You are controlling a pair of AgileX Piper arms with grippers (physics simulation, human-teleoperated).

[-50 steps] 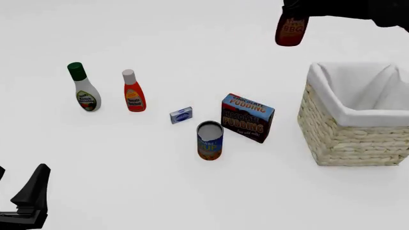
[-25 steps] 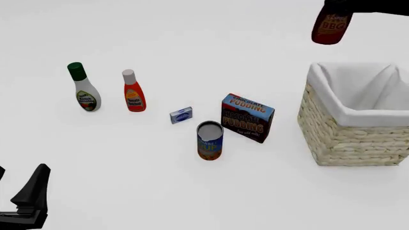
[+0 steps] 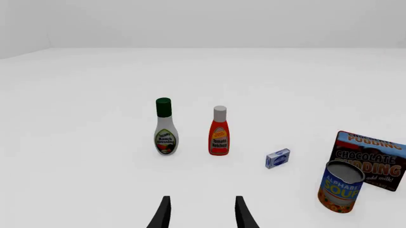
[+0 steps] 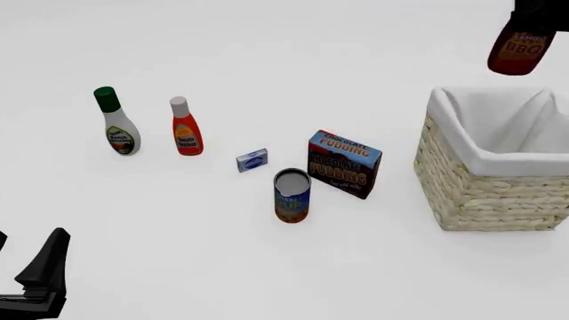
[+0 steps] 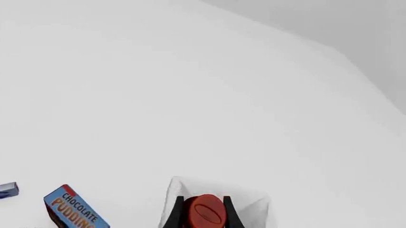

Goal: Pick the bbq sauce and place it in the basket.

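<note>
The bbq sauce point(image 4: 516, 48), a dark reddish-brown bottle with an orange-yellow "BBQ" label, hangs in the air above the far edge of the basket point(image 4: 484, 193). My right gripper point(image 4: 539, 12) is shut on its upper end at the top right of the front view. In the right wrist view my right gripper point(image 5: 204, 214) has one dark finger on each side of the bottle's red cap point(image 5: 205, 212), with the basket's white lining point(image 5: 257, 205) below. My left gripper point(image 3: 201, 216) is open and empty, low at the near left point(image 4: 25, 263).
A white bottle with a green cap point(image 4: 117, 127) and an orange-red bottle with a white-grey cap point(image 4: 186, 130) stand at the left. A small blue box point(image 4: 252, 160), a soup can point(image 4: 292, 195) and a chocolate pudding box point(image 4: 344, 164) sit mid-table, left of the basket.
My right gripper has carried the bbq sauce to the right, from left of the basket to above its far side. The left arm has not moved.
</note>
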